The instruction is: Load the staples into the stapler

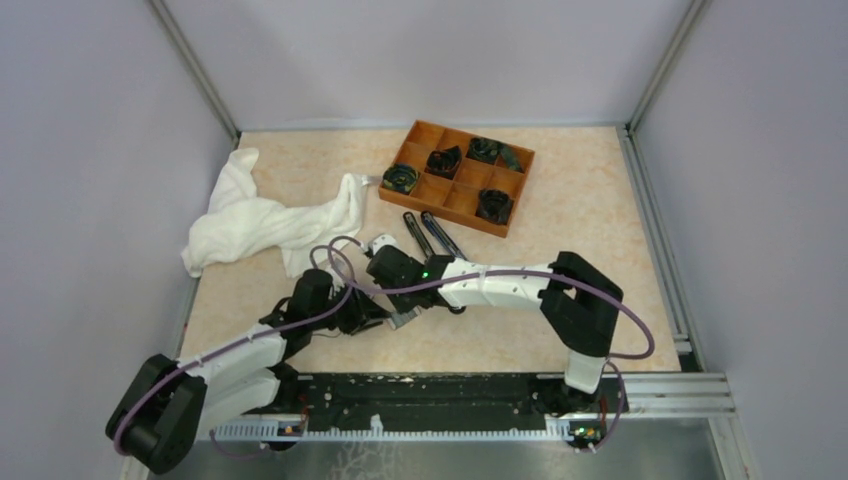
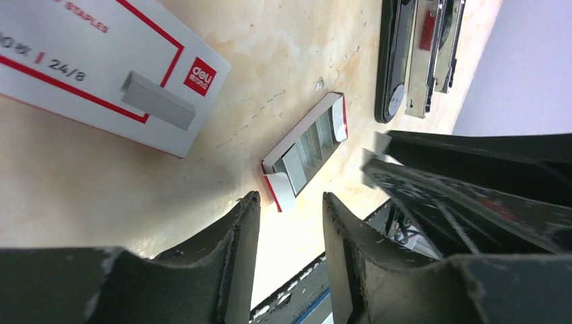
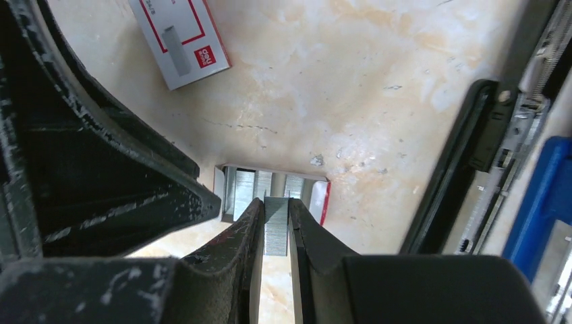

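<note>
Right gripper (image 3: 276, 202) is seen clamped on a strip of staples (image 3: 275, 236) at the open carton tray (image 3: 233, 189), the black stapler (image 3: 465, 155) is laid open alongside, and the left gripper (image 2: 291, 202) is held apart nearby over the table (image 3: 351, 81).

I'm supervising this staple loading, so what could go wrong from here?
The right tool pinches the thin silver-grey staple strip; it could slip or snap.
The slim black stapler has a narrow open channel; a tilted strip could jam.
The open left tool sits close to the white-and-red cardboard tray and might knock it.
</note>
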You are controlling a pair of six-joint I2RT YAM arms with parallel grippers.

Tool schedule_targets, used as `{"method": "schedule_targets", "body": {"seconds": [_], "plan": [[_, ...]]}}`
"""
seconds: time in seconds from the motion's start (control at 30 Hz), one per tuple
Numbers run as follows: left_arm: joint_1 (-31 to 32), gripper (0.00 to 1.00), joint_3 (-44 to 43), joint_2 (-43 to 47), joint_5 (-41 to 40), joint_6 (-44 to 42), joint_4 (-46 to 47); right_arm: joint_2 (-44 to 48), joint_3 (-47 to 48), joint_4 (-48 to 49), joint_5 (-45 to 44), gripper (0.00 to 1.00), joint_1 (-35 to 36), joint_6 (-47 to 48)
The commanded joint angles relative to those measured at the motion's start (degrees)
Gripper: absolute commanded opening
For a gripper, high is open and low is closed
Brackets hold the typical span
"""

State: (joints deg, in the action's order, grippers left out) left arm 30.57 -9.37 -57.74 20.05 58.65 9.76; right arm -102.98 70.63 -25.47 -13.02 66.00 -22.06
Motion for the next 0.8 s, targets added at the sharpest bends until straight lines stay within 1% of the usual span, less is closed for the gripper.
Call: {"method": "schedule_targets", "body": {"seconds": [0.0, 0.17, 0.43, 0.57, 0.77], "plan": [[0.26, 0.47, -1.71, 3.06, -4.63, -2.41, -5.6, 6.14, -0.06, -0.11, -3.62, 0.17, 0.46, 3.17], [0.19, 0.55, -1.87, 4.8, -6.01, -2.83, -7.28, 11.38, -4.13, 0.95, -3.48, 0.17, -2.45, 5.32], [0.21, 0.64, -2.59, 4.07, -6.23, -3.48, -8.12, 17.73, -11.63, 4.38, -2.14, 0.17, -8.76, 8.24], [0.24, 0.72, -3.64, 4.14, -7.22, -4.37, -9.66, 19.92, -14.81, 7.02, -1.17, 0.17, -10.91, 9.46], [0.19, 0.85, -5.0, 4.89, -9.2, -5.55, -12.04, 20.27, -17.68, 10.28, 0.62, 0.16, -12.62, 10.57]]}}
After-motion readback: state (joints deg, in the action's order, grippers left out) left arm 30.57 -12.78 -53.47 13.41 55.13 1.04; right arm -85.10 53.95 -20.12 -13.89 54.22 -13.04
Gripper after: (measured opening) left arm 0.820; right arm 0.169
